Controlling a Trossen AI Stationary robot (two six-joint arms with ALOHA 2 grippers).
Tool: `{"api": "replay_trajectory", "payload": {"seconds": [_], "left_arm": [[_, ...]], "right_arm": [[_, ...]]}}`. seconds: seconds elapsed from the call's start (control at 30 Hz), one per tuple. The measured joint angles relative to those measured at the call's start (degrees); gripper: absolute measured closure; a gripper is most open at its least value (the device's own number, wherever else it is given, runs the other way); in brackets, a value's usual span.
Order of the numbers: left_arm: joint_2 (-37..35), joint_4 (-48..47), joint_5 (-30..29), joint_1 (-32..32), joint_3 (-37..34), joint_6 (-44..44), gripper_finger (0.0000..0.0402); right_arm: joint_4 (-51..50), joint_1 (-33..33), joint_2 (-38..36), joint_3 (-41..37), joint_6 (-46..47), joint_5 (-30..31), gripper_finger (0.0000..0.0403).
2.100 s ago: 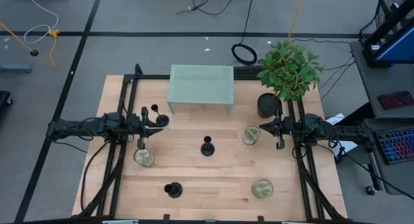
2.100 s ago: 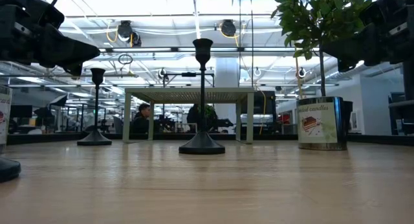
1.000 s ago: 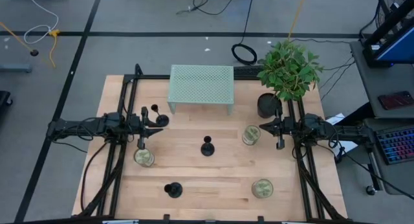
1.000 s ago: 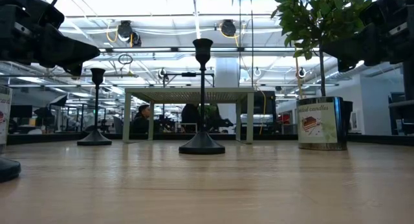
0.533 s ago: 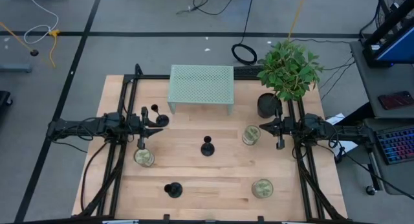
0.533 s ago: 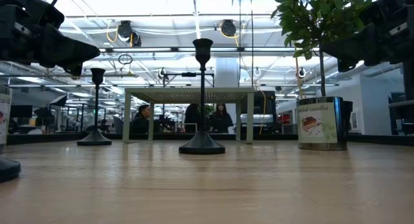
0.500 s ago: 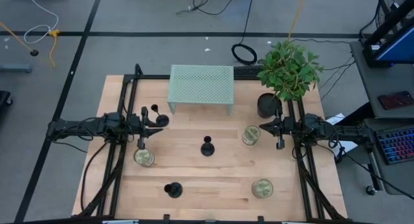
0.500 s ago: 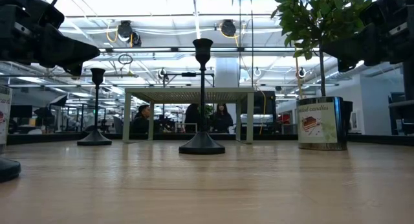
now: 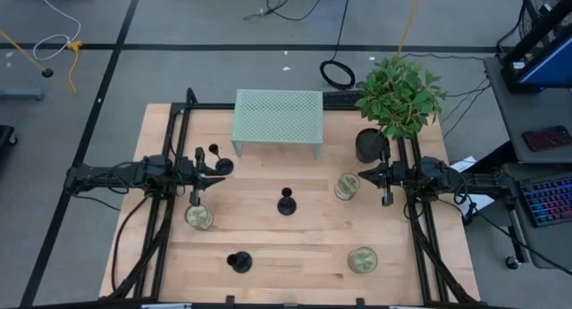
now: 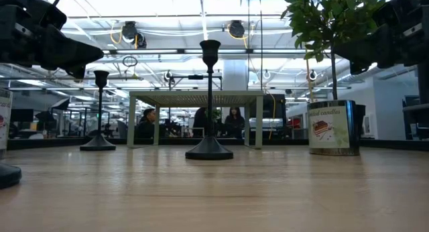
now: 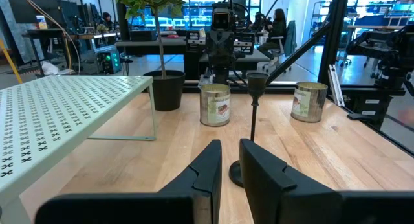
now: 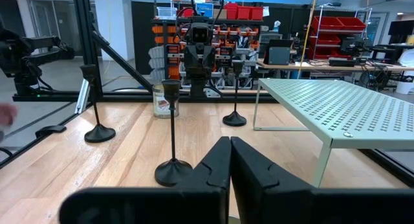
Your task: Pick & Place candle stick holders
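High view: three candle stick holders (image 9: 286, 202) standing on table (image 9: 268, 255); left gripper (image 9: 217, 173) slightly parted, right gripper (image 9: 364, 176) closed, both empty.

The pale wooden desk (image 9: 295, 246) carries a green perforated rack (image 9: 278, 117) at its far edge and a potted plant (image 9: 373, 145) near the far right corner. Three black candle stick holders stand on it: far left (image 9: 215, 161), centre (image 9: 286, 202), near left (image 9: 238, 261). Three greenish cans stand at left (image 9: 198, 217), right (image 9: 347, 186) and near right (image 9: 362, 259)
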Motion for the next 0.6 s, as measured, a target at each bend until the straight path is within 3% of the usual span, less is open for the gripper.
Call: {"api": "replay_trajectory", "payload": {"seconds": [0.33, 0.6], "left_arm": [[0.0, 10.9, -0.2, 0.0, -0.2, -2.7, 0.0339], [0.0, 12.8, -0.2, 0.0, -0.2, -2.9, 0.0339]], "right_arm": [[2.8, 0.0, 0.0, 0.0, -9.1, 0.1, 0.0399], [5.8, 0.0, 0.1, 0.0, -4.6, 0.1, 0.0399]]}}
